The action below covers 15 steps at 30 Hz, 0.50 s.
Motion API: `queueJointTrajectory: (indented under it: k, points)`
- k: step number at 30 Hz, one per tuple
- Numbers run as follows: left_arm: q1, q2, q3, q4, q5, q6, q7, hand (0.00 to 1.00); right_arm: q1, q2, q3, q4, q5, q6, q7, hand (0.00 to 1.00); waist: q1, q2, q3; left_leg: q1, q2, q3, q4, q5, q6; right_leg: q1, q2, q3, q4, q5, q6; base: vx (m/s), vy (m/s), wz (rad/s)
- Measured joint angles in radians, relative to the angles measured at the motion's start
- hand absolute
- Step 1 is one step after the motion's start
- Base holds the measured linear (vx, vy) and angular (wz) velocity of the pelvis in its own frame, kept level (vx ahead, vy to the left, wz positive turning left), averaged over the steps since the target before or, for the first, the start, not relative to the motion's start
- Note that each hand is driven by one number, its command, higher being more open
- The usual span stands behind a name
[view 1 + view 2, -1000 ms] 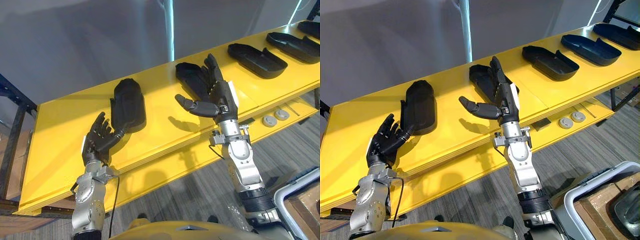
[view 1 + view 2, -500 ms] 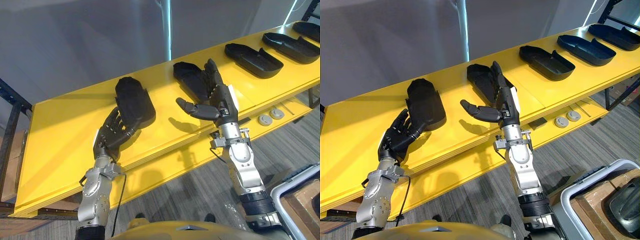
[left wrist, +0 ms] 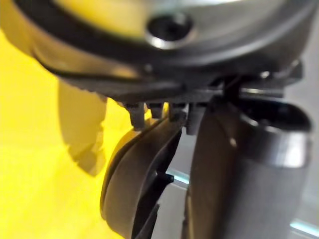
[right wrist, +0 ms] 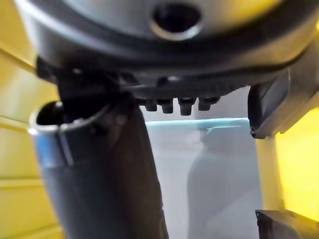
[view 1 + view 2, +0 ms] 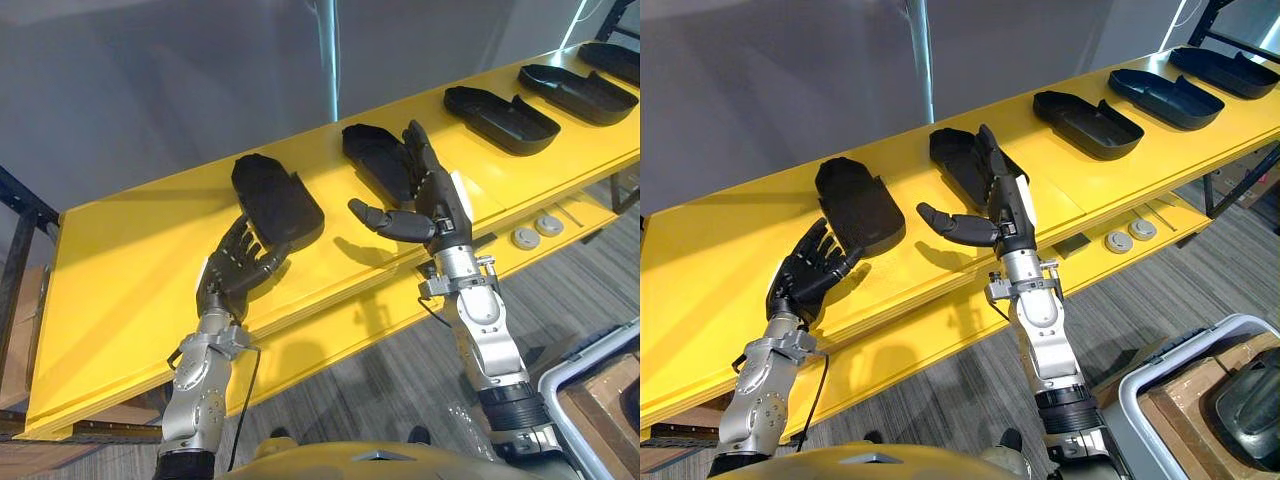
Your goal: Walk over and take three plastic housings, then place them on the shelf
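Observation:
Several black plastic housings lie in a row on the yellow shelf (image 5: 130, 260). My left hand (image 5: 240, 268) is open, and its fingertips rest against the near end of the leftmost housing (image 5: 275, 195), which lies slanted. The right hand (image 5: 432, 195) is open too, fingers straight and thumb stuck out to the left. It hovers at the right edge of the second housing (image 5: 375, 160), partly covering it. Further right lie a third housing (image 5: 500, 105), a fourth and a fifth.
Two round grey discs (image 5: 535, 232) lie on the lower yellow ledge, right of my right arm. A grey bin holding a cardboard box (image 5: 1200, 400) stands on the floor at lower right. A dark rack frame (image 5: 25, 215) borders the shelf's left end.
My left hand has reached forward and right to the leftmost housing, and that housing's near end has swung right so it now lies slanted. The right hand has barely moved; the camera shifted slightly.

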State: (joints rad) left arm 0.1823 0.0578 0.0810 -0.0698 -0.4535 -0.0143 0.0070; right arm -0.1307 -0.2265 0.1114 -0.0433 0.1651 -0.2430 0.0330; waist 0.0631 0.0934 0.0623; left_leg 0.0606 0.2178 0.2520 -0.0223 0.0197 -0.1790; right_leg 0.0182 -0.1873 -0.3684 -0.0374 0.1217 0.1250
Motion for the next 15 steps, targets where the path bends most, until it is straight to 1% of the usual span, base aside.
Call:
queueJointTrajectory:
  k: [2, 5, 7, 10, 11, 12, 14, 15]
  points:
    - [0.001, -0.002, 0.021, -0.001, 0.067, -0.005, 0.062, 1.00, 0.000, 0.000, -0.001, -0.002, -0.005, 0.013, -0.004, 1.00, 0.000, -0.001, 0.000, 0.000, 0.000, -0.001, 0.000, 0.000, 0.000, 0.000, 0.000, -0.001, 0.000, 0.000, 0.000, 0.00, 0.000, 0.00]
    - [0.010, -0.014, 0.064, -0.034, 0.116, -0.013, 0.129, 1.00, 0.002, -0.001, -0.005, -0.001, -0.024, 0.028, -0.025, 1.00, 0.003, -0.004, -0.001, -0.002, 0.000, -0.005, 0.000, 0.000, 0.000, 0.001, 0.000, -0.005, 0.000, 0.000, 0.000, 0.00, 0.000, 0.03]
    - [0.026, -0.041, 0.125, -0.096, 0.151, -0.048, 0.198, 1.00, 0.009, -0.001, -0.025, -0.001, 0.000, 0.045, -0.004, 1.00, 0.015, -0.007, -0.001, -0.005, 0.000, -0.014, 0.000, 0.000, 0.000, 0.005, 0.000, -0.013, 0.000, 0.000, 0.000, 0.00, 0.000, 0.09]
    - [0.062, -0.070, 0.202, -0.199, 0.149, -0.092, 0.230, 1.00, 0.025, 0.000, -0.044, 0.001, 0.069, 0.066, 0.054, 1.00, 0.027, -0.013, -0.004, -0.017, 0.000, -0.039, 0.002, 0.002, 0.001, 0.013, 0.000, -0.037, -0.001, -0.003, -0.001, 0.00, 0.002, 0.21]
    - [0.072, -0.072, 0.212, -0.223, 0.149, -0.102, 0.232, 1.00, 0.031, 0.000, -0.044, 0.002, 0.084, 0.074, 0.070, 1.00, 0.032, -0.014, -0.003, -0.018, 0.000, -0.047, 0.002, 0.004, 0.001, 0.017, 0.000, -0.045, -0.001, -0.005, -0.001, 0.00, 0.004, 0.26]
    - [0.089, -0.080, 0.224, -0.255, 0.145, -0.116, 0.230, 1.00, 0.034, 0.001, -0.041, 0.017, 0.100, 0.097, 0.100, 1.00, 0.046, -0.018, -0.006, -0.019, 0.000, -0.055, 0.002, 0.005, 0.001, 0.022, 0.000, -0.052, -0.001, -0.007, 0.000, 0.00, 0.005, 0.27]
    - [0.107, -0.093, 0.234, -0.287, 0.142, -0.118, 0.215, 1.00, 0.032, 0.001, -0.022, 0.065, 0.129, 0.130, 0.136, 1.00, 0.056, -0.024, -0.008, -0.022, 0.000, -0.074, 0.001, 0.008, 0.001, 0.036, -0.001, -0.074, -0.001, -0.012, 0.001, -0.01, 0.005, 0.29]
    - [0.114, -0.093, 0.231, -0.291, 0.143, -0.118, 0.203, 1.00, 0.031, 0.002, -0.004, 0.104, 0.135, 0.150, 0.154, 1.00, 0.069, -0.028, -0.011, -0.025, 0.000, -0.084, 0.001, 0.008, 0.001, 0.039, -0.001, -0.083, -0.001, -0.014, 0.002, -0.03, 0.004, 0.33]
